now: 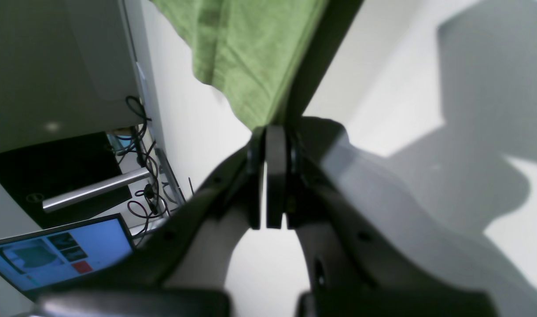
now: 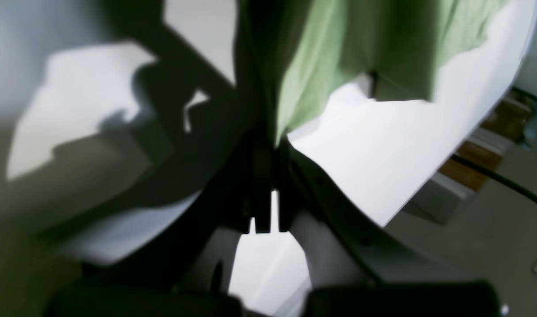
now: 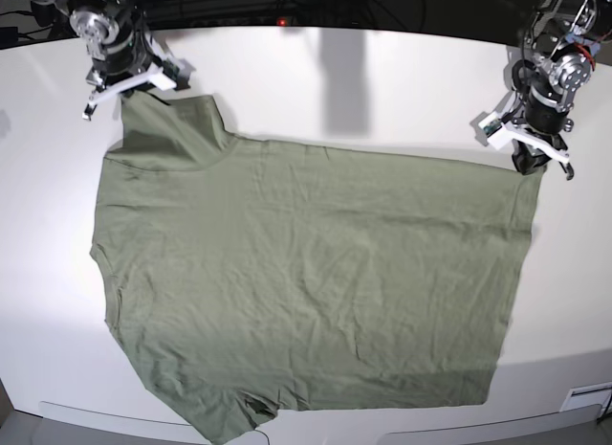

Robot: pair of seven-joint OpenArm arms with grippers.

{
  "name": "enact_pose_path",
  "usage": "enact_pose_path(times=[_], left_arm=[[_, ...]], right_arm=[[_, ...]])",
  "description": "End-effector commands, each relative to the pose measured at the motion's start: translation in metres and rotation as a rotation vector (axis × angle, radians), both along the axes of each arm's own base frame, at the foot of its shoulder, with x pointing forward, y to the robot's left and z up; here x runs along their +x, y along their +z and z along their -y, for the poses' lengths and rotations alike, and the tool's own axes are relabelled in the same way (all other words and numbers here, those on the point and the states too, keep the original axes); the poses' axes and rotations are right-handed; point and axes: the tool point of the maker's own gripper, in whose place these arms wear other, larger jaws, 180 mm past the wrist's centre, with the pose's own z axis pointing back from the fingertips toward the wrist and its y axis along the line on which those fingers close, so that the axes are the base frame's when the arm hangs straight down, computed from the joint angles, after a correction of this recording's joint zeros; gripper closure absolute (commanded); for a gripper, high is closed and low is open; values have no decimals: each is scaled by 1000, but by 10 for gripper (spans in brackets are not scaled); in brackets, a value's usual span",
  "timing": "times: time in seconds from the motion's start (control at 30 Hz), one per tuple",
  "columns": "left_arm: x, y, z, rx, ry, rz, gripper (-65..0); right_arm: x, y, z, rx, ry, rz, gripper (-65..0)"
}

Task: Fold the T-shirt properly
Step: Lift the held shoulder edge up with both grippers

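White desk [image 3: 382, 81] fills base view. Beyond desk edge in left wrist view: monitor [image 1: 59, 257] with blue screen, tangled black cables [image 1: 143, 176], silver bar [image 1: 94, 189]. Right wrist view: black cable [image 2: 502, 180], blurred brown shelving [image 2: 475, 165].

Left gripper [image 1: 268, 176] and right gripper [image 2: 265, 185] both clamped tight; arms spread wide apart, wrists angled downward
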Motion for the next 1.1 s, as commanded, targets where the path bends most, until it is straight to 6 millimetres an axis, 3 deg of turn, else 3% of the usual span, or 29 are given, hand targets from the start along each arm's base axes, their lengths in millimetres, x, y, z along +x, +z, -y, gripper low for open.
enact_pose_path(times=[0.0, 0.3, 0.5, 0.87, 1.07], left_arm=[[-13, -10, -7, 25, 7, -50, 0], [-23, -13, -16, 56, 39, -63, 0], [-29, 3, -18, 138, -5, 40, 0], [-1, 58, 18, 86, -52, 210, 0], [27, 74, 18, 38, -17, 265, 0]], right_arm=[[-1, 7, 5, -13, 6, 0, 0], [1, 19, -2, 0, 18, 23, 0], [11, 27, -5, 18, 8, 66, 0], [64, 75, -7, 181, -96, 219, 0], [83, 86, -5, 241, -147, 288, 0]])
